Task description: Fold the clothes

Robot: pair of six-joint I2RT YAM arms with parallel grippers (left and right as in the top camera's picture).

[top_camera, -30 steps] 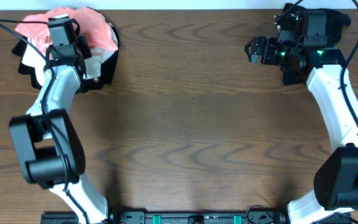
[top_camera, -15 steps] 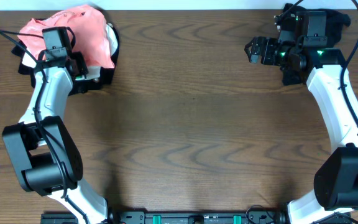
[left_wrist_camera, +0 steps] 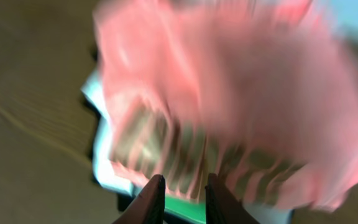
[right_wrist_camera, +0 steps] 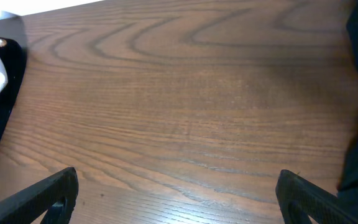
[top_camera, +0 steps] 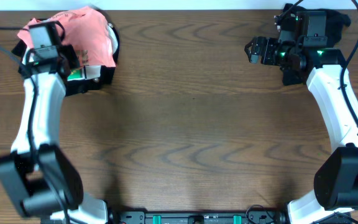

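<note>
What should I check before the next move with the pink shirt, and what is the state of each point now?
1. Pink shirt spread flat: not ok; it lies bunched on a pile at the far left corner.
2. Left end effector holding the shirt: cannot tell; its view is blurred and the fingers stand close together.
3. Right end effector open: ok; its fingers are wide apart.
4. Right end effector near the shirt: not ok; it is at the far right corner.
5. Middle of the table free for folding: ok; only bare wood shows.
</note>
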